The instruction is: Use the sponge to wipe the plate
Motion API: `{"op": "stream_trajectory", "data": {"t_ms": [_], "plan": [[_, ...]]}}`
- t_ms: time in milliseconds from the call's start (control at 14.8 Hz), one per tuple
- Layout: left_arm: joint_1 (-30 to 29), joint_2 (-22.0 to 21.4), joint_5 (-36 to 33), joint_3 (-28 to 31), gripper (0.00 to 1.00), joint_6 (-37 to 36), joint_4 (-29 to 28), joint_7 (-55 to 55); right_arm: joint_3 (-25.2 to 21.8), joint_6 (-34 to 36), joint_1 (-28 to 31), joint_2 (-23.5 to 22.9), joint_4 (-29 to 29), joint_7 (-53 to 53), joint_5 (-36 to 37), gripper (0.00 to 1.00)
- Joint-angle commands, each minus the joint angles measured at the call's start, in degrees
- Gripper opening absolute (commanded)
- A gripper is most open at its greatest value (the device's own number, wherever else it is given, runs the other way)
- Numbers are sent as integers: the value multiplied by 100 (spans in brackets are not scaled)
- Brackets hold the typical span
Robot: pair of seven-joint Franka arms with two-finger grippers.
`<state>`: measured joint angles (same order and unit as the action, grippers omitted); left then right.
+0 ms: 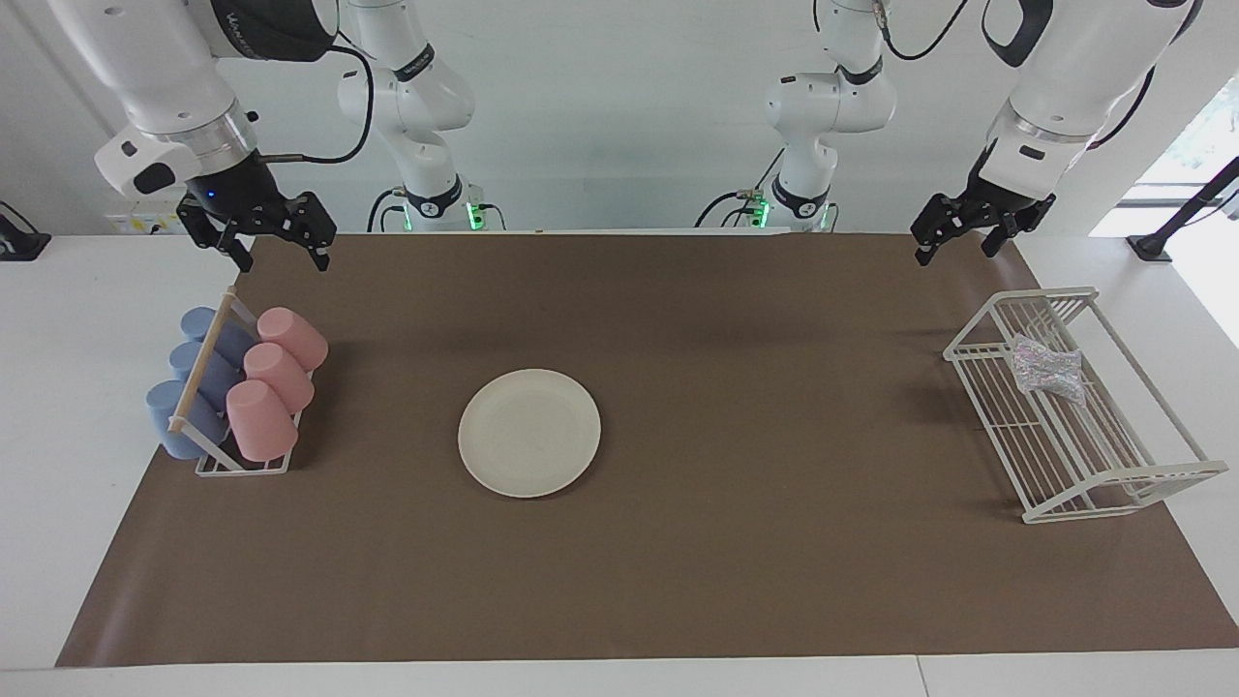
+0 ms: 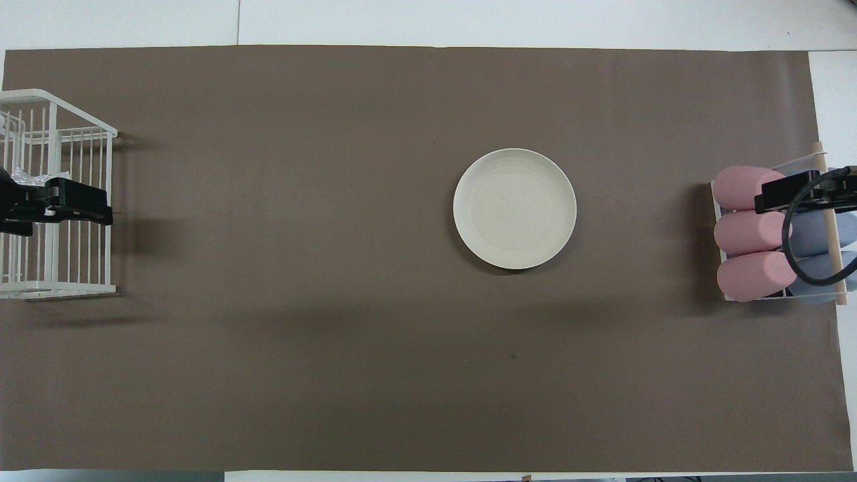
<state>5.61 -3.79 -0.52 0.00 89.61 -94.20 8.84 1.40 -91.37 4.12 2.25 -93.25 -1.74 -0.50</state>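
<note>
The cream-white plate (image 1: 529, 433) (image 2: 515, 208) lies flat on the brown mat near the table's middle, with nothing on it. The silvery sponge (image 1: 1047, 370) lies in the white wire rack (image 1: 1113, 484) at the left arm's end of the table. In the overhead view only a bit of the sponge (image 2: 23, 177) shows beside the gripper. My left gripper (image 1: 956, 247) (image 2: 67, 201) is open and empty, raised above the rack's end nearer the robots. My right gripper (image 1: 279, 254) (image 2: 797, 194) is open and empty, raised above the cup holder.
A cup holder (image 1: 242, 467) at the right arm's end of the table holds pink cups (image 1: 276, 373) (image 2: 750, 234) and blue cups (image 1: 198, 373) on their sides under a wooden bar. The brown mat (image 1: 678, 581) covers most of the table.
</note>
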Motion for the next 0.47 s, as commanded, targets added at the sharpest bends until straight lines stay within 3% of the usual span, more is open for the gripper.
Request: {"op": "stream_trajectory", "data": {"t_ms": [0,407], "plan": [[-16,-7,43,9,100,65,-11,-23,36,-30,1,12,17,95,102,100],[-51,-16,43,18,100,31,-11,12,36,-30,1,12,17,104,102,100]]}}
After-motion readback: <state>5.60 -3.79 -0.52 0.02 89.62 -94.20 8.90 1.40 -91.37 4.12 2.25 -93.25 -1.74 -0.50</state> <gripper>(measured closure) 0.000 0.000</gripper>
